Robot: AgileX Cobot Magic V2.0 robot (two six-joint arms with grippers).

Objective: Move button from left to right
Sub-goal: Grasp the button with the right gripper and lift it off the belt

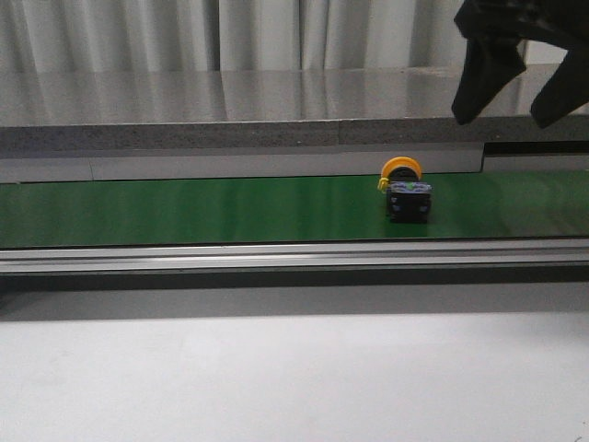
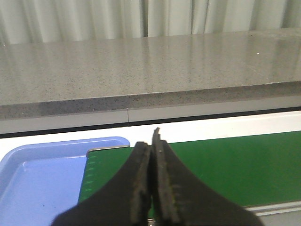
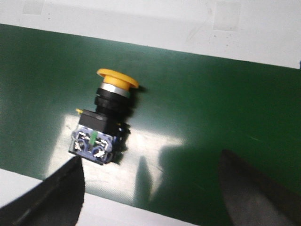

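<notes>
— What's behind the belt (image 1: 184, 210) on my feed?
— I see pale pleated curtains (image 1: 138, 32) and a speckled grey counter (image 1: 230, 106) catching soft glare.
— And nearer?
— A metal rail (image 1: 276, 256), then a plain white table (image 1: 276, 378).

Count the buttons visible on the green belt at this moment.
1. The button lies on its side on the belt, right of centre, below the open right gripper. One belt end is in view.
</notes>
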